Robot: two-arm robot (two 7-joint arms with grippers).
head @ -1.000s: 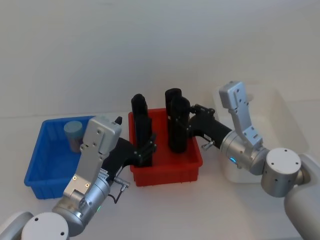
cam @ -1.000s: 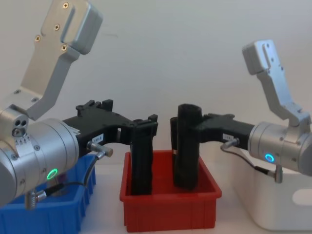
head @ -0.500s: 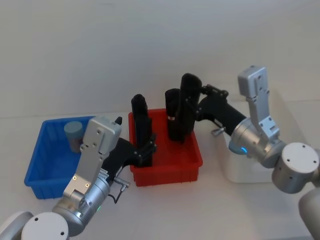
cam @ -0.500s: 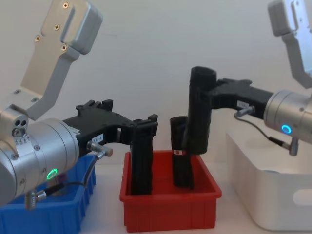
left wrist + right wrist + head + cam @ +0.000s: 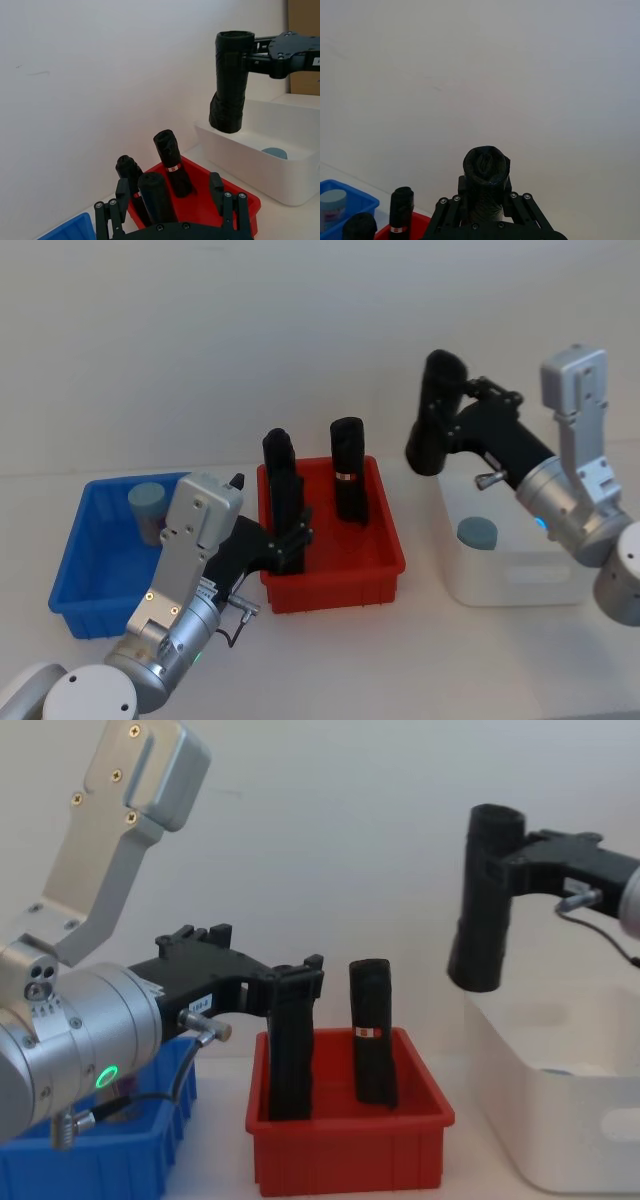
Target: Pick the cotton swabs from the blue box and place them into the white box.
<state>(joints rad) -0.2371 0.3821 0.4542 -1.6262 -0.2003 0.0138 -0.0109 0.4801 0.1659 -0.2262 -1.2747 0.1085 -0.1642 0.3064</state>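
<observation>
The right tool (image 5: 447, 427), pinching a tall black roll (image 5: 433, 415), has lifted it from the red bin (image 5: 385, 562) to the white box (image 5: 520, 578) at three o'clock. Left tool (image 5: 290, 538) is open at another roll. One cotton swabs jar (image 5: 147, 508) remains in the blue box (image 5: 75, 570) at nine o'clock; another (image 5: 477, 534) sits in the white box.

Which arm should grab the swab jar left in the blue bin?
Left. The left gripper sits beside the blue bin holding the jar; the right gripper is over the white bin, gripping a black roll.
</observation>
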